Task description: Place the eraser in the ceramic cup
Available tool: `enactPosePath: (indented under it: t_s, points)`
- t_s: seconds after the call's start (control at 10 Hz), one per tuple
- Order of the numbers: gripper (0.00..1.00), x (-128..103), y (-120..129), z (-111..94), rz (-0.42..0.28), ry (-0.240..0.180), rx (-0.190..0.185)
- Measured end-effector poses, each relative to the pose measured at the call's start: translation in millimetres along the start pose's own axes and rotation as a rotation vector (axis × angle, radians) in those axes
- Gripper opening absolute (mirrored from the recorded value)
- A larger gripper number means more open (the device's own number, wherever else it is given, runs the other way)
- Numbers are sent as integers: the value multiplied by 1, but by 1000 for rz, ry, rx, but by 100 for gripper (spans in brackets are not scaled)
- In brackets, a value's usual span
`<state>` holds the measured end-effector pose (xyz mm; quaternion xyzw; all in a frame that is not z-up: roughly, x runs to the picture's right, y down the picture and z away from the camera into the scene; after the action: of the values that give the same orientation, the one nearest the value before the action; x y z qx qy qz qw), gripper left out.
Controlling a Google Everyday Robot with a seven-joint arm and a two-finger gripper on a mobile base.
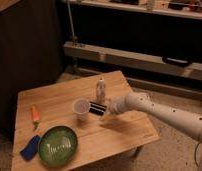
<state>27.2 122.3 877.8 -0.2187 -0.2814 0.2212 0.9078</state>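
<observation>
While skirting the glossy round green plate at lower left, reaching the pale tapering ceramic cup at centre; finding the flat striped black eraser lying just right of it on the wooden table, long axis running left-right, right end meeting the gripper; hanging there, fingers spread, grasping nothing.
</observation>
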Motion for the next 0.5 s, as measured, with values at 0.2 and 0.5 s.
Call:
enactPosePath:
  t_s: [0.2, 0.5]
  points:
    - [80, 3, 0, 6, -1, -5, -22]
    - [66, 7, -1, 10, 6, -10, -43]
